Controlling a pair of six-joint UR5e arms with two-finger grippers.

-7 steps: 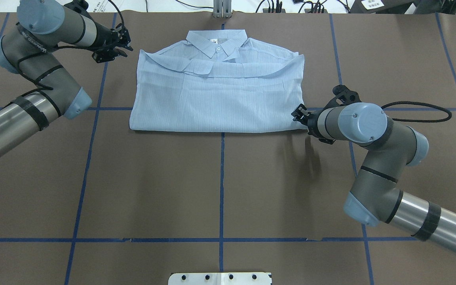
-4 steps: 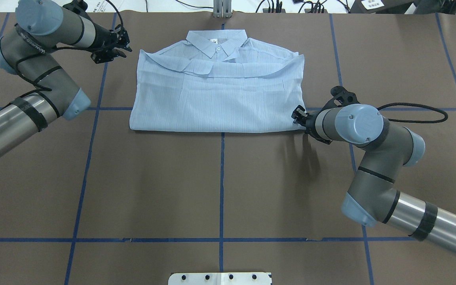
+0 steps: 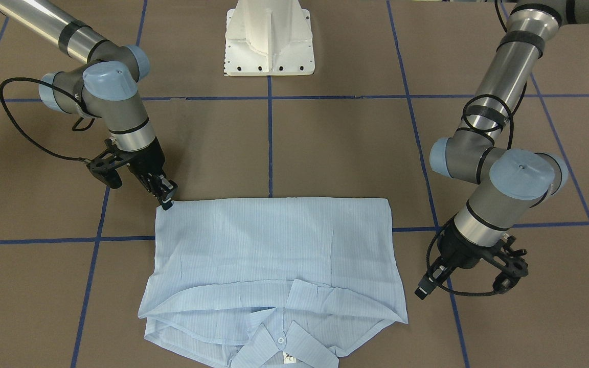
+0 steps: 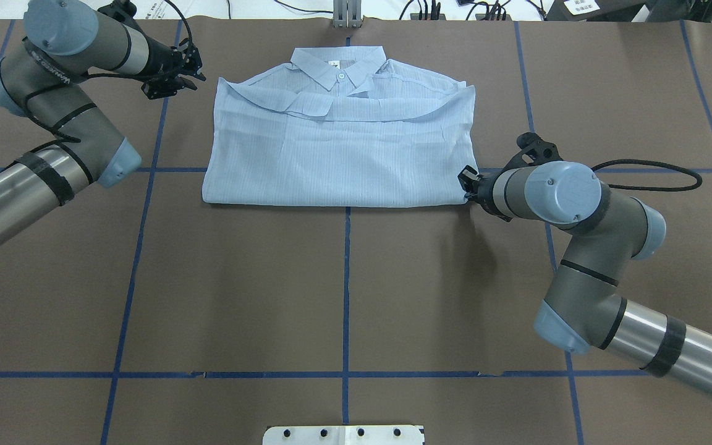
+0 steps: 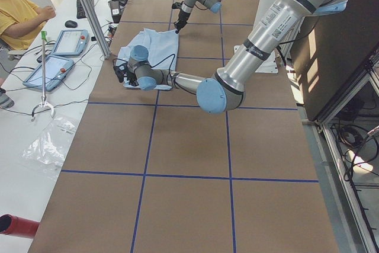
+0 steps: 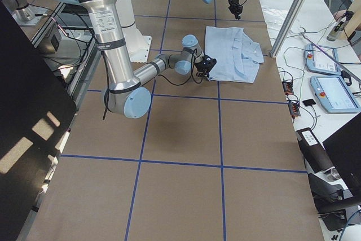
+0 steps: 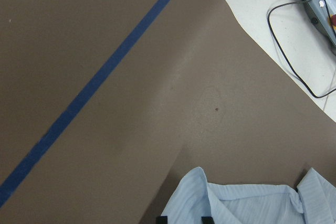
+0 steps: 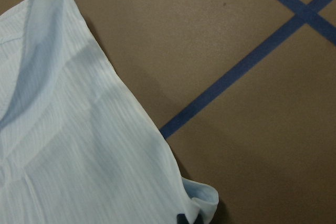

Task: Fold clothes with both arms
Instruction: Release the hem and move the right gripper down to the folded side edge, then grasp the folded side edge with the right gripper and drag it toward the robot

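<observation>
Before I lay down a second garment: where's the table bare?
Bare: the wide table stretch between the shirt and the pedestal base. Crowded: the right tool at the shirt's corner, the left tool beside its collar end.

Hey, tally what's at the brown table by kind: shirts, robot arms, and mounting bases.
Light-blue shirt: 1
Robot arms: 2, the left arm and the right arm
White pedestal base: 1
Total: 4
</observation>
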